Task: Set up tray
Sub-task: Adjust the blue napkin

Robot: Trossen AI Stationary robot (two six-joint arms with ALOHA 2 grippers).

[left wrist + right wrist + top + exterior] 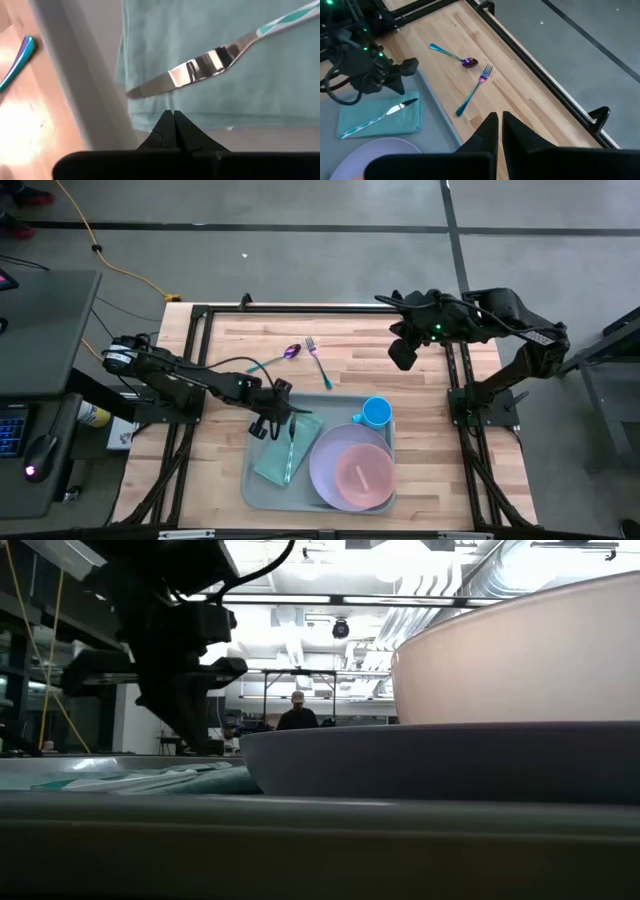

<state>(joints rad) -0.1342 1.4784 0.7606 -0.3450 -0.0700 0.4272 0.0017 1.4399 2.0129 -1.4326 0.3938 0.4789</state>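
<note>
A napkin [280,450] with a knife [291,448] on it lies in my tray [258,490], left of the plate [335,485]; spoon [280,357] and fork [319,362] lie behind.

**Colours and patterns on the table**

Tray [255,488]: pale grey-green; napkin [285,448] in it: plain teal; knife [291,450] on the napkin: mirror-silver blade, handle striped teal and white; plate [325,470]: lavender; bowl [362,474] on the plate: pale pink; cup [376,413]: bright blue; spoon [277,358]: iridescent purple bowl, teal-blue handle; fork [319,361]: purple-pink tines shading into a blue handle; table [350,345]: light wood planks, black frame; grippers: black.
</note>
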